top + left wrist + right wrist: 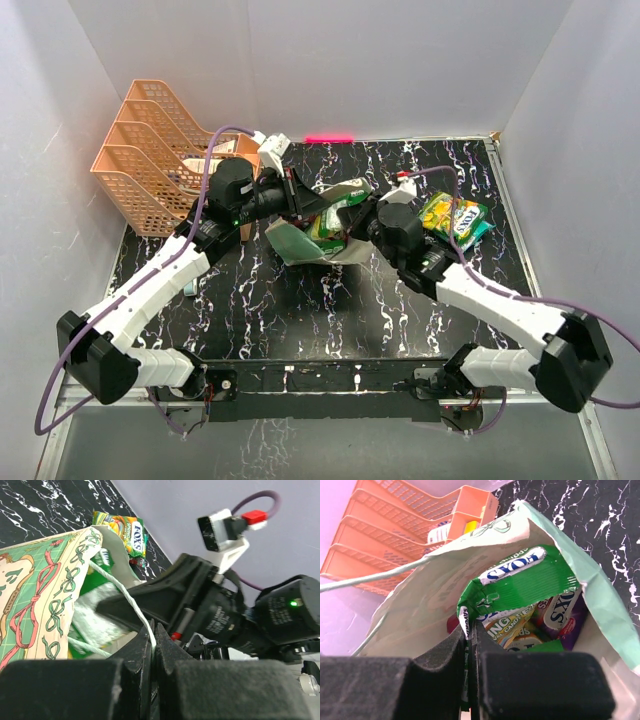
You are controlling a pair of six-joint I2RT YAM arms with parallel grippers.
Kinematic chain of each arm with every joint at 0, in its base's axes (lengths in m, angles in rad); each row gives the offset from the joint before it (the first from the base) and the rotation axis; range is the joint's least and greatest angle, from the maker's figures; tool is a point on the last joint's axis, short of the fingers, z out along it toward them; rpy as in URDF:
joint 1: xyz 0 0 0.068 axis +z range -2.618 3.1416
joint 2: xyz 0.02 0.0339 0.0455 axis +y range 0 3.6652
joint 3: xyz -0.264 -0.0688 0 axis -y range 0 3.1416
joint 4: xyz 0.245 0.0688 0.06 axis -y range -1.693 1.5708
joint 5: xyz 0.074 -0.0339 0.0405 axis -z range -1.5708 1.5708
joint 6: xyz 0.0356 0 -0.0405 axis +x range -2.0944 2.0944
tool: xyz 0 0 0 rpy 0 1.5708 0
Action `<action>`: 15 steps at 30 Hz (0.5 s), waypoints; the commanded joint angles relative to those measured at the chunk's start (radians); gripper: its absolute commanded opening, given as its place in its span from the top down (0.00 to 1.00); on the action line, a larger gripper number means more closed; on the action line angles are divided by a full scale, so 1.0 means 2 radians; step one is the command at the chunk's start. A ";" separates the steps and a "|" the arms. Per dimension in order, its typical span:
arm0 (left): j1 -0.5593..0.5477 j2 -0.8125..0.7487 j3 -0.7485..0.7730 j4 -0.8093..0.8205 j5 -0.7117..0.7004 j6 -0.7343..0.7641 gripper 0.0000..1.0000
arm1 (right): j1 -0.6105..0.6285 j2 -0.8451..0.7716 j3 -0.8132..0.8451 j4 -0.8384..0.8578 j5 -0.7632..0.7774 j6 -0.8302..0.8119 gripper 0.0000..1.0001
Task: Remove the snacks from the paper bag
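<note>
From above, the cream paper bag with mint-green sides point(298, 245) sits in the middle of the black counter with white streaks point(300, 310). Your left arm point(150, 290) and your right arm point(480, 300) both reach to it, one from each side. From up here you cannot tell how the jaws stand. A few glossy yellow, green and teal snack packets point(455, 218) lie out on the counter, just to the right of the bag. The peach plastic mesh tray rack point(150, 155) stands in the far left corner.

In your left wrist view, the left jaws are squeezed tight together on the thin white string handle point(125, 597) of the bag. The bag's printed side point(45, 595) is at the left. One yellow and green packet point(125, 532) lies on the counter past the bag. The right arm is very close in front.

In your right wrist view, you look into the open bag point(435, 585). The right jaws are pressed together and pinch the edge of a shiny green snack packet point(520, 587) in the bag's mouth. A purple packet point(572, 630) and a yellow packet point(502, 630) lie deeper in the bag.
</note>
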 commanded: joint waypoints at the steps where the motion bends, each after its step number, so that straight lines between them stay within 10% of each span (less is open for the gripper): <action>1: -0.002 -0.024 0.016 -0.002 -0.023 0.009 1.00 | 0.004 -0.055 0.019 -0.039 -0.039 -0.029 0.93; 15: -0.002 -0.028 0.001 -0.015 -0.058 0.011 1.00 | 0.004 -0.178 0.202 -0.237 -0.010 -0.245 0.93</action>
